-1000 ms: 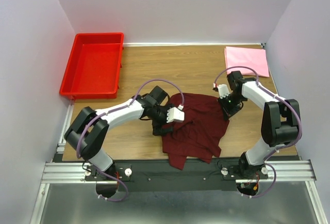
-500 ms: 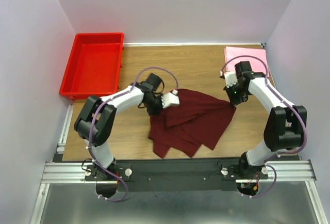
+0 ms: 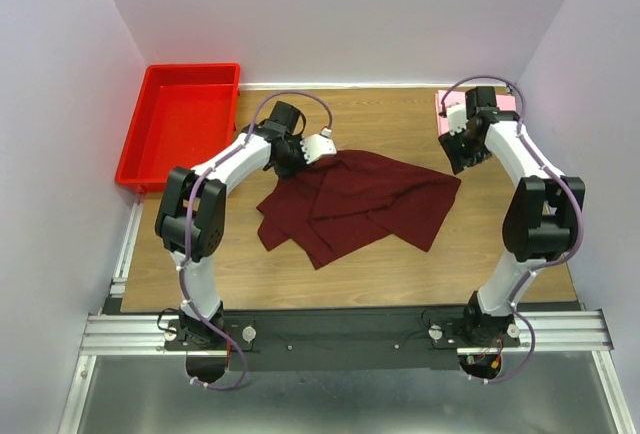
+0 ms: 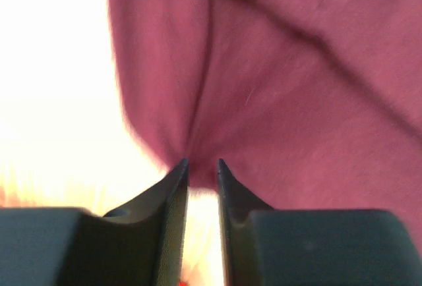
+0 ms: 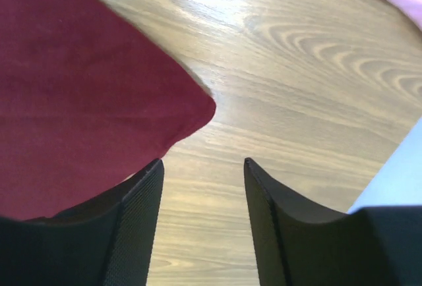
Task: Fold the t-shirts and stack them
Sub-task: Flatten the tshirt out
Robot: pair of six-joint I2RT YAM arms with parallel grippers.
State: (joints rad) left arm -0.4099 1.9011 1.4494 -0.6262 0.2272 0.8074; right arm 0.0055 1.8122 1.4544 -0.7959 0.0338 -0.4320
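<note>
My left gripper (image 4: 202,167) has its jaws only a narrow slit apart, and the maroon t-shirt (image 4: 297,88) gathers into a pleat right at their tips. The wrist view is blurred and washed out, so I cannot tell whether a pinch of cloth is caught between them. That is my first worry. If I pull away with fabric snagged, I'll drag the far-left corner up and crumple what is laid out.

My right gripper (image 5: 202,164) is plainly apart and holds nothing, with bare wood showing between the fingers. The shirt's right corner (image 5: 198,111) lies on the tabletop (image 3: 380,119) just beside the left finger.

From above, the maroon t-shirt (image 3: 360,204) is spread across the middle of the tabletop, but not flat. Several layers overlap and dark creases run through it. A fold made over that would likely come out lumpy and lopsided. A low grasp could also take two layers where I want one.

The pink t-shirt (image 3: 508,104) sits folded at the far-right corner, partly behind my right arm. My right gripper (image 3: 462,157) hangs near its edge, so a careless swing there could nudge it out of square. The red bin (image 3: 190,70) is on the left, close beside my left arm, but looks to be no hazard.
</note>
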